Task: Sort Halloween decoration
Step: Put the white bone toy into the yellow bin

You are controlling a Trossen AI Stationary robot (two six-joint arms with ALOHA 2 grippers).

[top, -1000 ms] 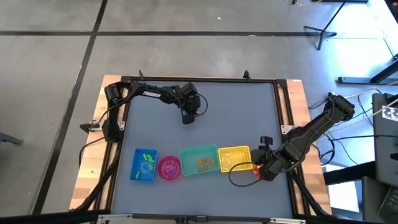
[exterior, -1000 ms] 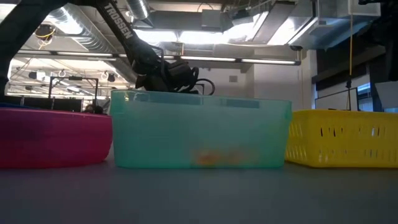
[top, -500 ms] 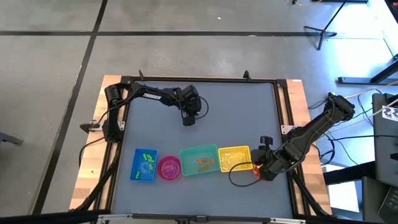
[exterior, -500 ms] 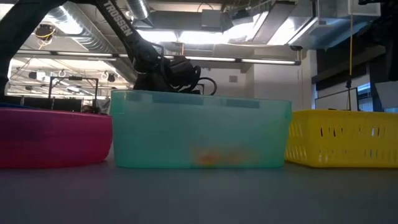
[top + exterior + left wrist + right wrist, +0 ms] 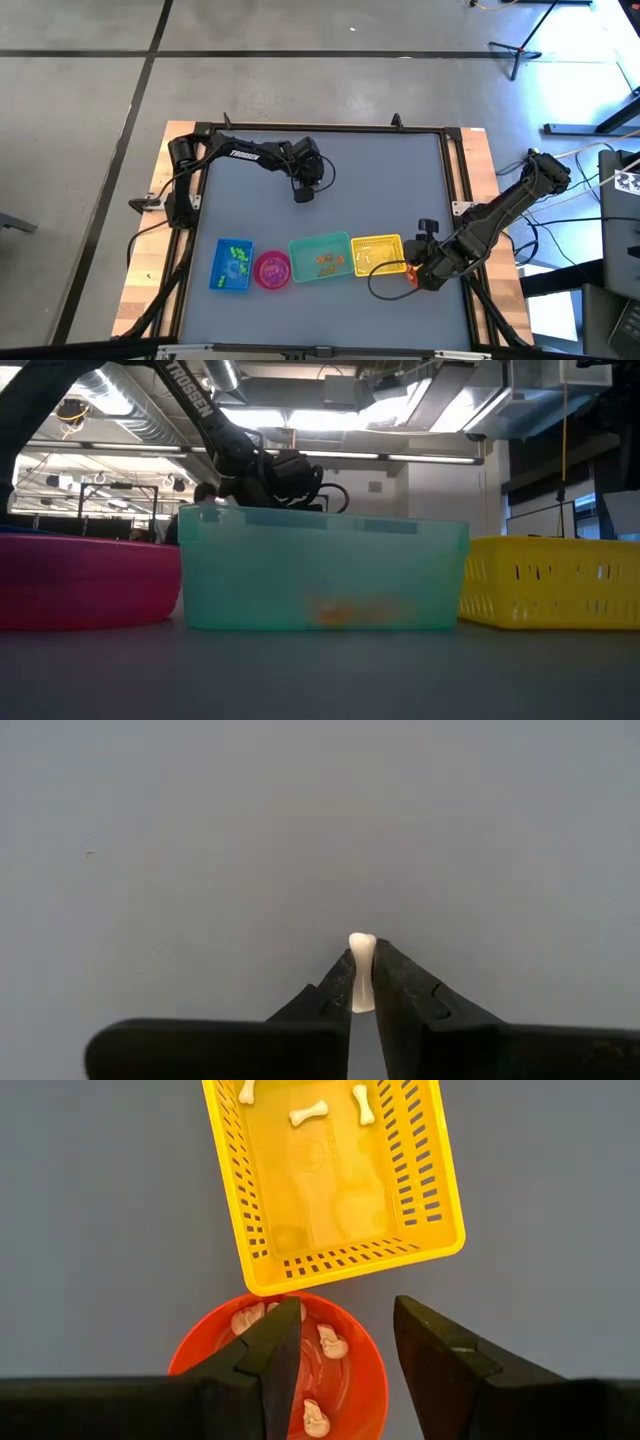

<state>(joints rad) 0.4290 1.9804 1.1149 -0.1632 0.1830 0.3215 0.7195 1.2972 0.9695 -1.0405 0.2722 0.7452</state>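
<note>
White bone trinket (image 5: 361, 970) pinched in my left gripper (image 5: 361, 982), beyond the teal bin (image 5: 320, 257); my right gripper (image 5: 345, 1342) spread over the orange bowl (image 5: 200, 1355).

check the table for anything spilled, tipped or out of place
Nothing looks spilled or tipped. The blue tray, pink bowl, teal bin, yellow basket and orange bowl sit upright in a row, trinkets inside. The one piece away from them, a white bone, is pinched in the left hand mid-table. The right hand hangs open above the orange bowl.
</note>
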